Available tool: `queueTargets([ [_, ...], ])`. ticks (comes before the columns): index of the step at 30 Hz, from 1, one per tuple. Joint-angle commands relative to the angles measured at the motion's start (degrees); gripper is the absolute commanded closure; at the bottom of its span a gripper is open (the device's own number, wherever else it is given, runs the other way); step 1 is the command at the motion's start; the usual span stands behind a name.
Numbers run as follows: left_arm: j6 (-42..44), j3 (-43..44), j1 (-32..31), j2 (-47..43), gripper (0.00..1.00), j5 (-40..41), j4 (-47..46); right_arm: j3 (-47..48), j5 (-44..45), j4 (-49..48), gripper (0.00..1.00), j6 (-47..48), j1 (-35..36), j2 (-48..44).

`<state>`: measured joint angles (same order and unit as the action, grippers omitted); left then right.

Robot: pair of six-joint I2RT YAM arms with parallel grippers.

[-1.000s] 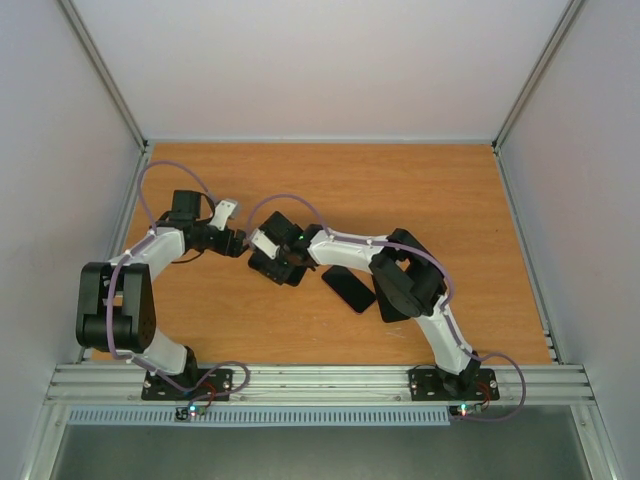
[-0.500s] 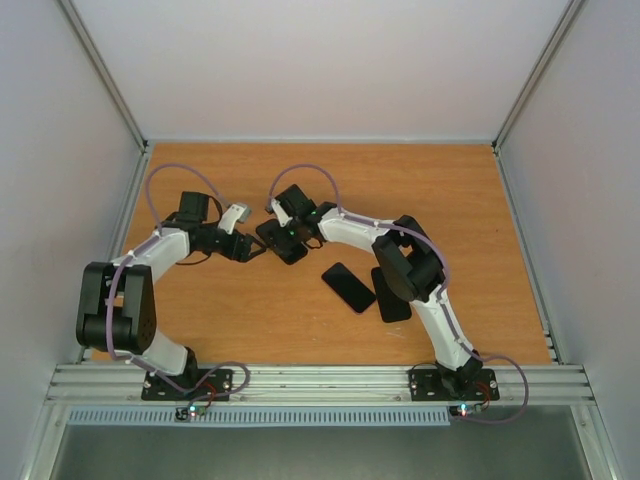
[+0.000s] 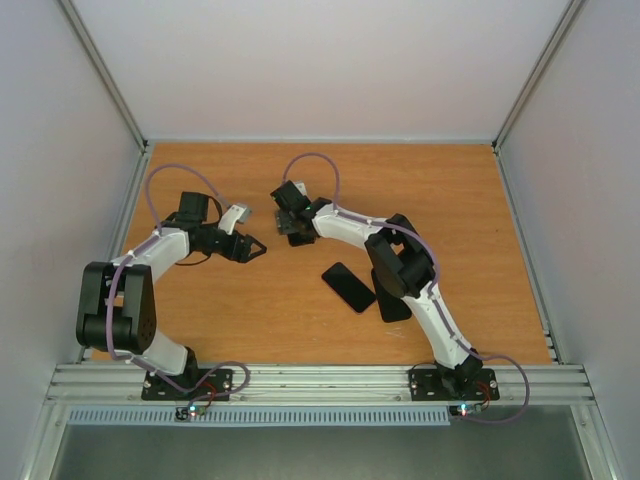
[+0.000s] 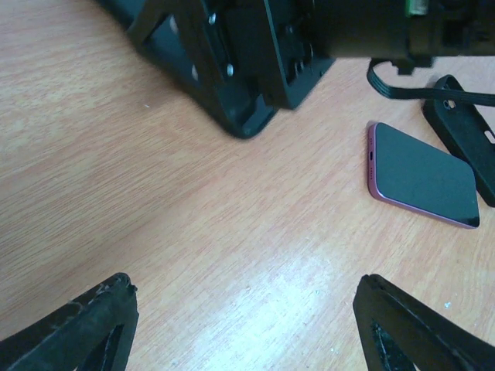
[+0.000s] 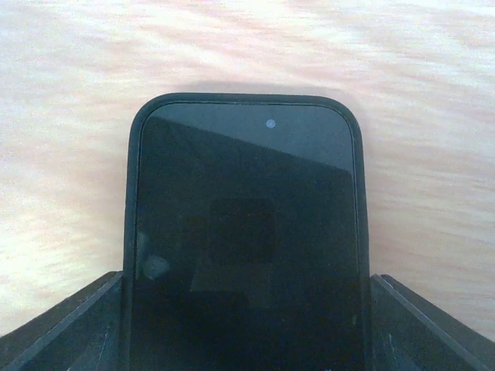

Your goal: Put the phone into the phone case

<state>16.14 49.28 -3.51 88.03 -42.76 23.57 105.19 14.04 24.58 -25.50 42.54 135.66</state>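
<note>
Wood table (image 4: 193,232), glossy phone (image 4: 424,176), matt case (image 4: 466,127), glossy cased phone (image 5: 244,232)

Soft, even light overhead; harsher on the wrist cameras.
From above I see the orange-brown wooden table (image 3: 470,220) evenly lit, faint shadows under the white-and-black arms (image 3: 345,228). Left wrist: a pale glare patch on the wood, and the black fingers (image 4: 85,328) of my right claw (image 4: 246,294) blurred. Right wrist: wood washed out and soft, dim reflections on the black-cased glossy dark phone (image 5: 244,232).
</note>
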Motion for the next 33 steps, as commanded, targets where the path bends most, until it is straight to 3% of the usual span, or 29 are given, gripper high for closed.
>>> queueTargets([
  [1, 0.91, 0.12, 0.04, -0.34, 0.23, -1.35, -0.28, -3.8, 24.3, 7.48, 0.45, -2.96, -6.29, 3.35],
  [6, 1.0, 0.12, 0.03, -0.42, 0.23, -1.54, -0.2, -6.68, 24.77, 6.5, 0.41, -3.65, -6.88, 2.07],
  [12, 1.0, 0.12, 0.02, -0.45, 0.23, -1.74, -0.16, -10.82, 16.57, -0.67, 0.32, 0.64, -6.8, -1.91],
  [13, 1.0, 0.12, 0.05, -0.46, 0.23, -1.71, -0.12, -11.6, 15.18, -2.0, 0.29, 1.24, -6.84, -3.02],
  [15, 1.04, 0.11, 0.0, -0.49, 0.23, -1.71, -0.17, -14.18, 12.87, -5.17, 0.04, 2.38, -6.85, -6.33],
  [16, 1.03, 0.12, 0.05, -0.46, 0.23, -1.63, -0.11, -15.9, 11.85, -7.39, 0.02, 3.12, -6.78, -8.37],
  [23, 1.25, 0.13, 0.03, -0.28, 0.23, -1.36, -0.28, -28.23, 12.37, -18.33, 0.02, 5.48, -6.2, -23.65],
  [28, 1.18, 0.18, 0.0, -0.08, 0.23, -1.51, -0.25, -41.75, 11.13, -26.33, 0.02, 1.95, -5.21, -34.48],
  [33, 1.26, 0.28, 0.06, 0.04, 0.23, -2.05, 0.12, -50.75, 6.73, -23.15, 0.02, -3.24, -4.96, -40.92],
])
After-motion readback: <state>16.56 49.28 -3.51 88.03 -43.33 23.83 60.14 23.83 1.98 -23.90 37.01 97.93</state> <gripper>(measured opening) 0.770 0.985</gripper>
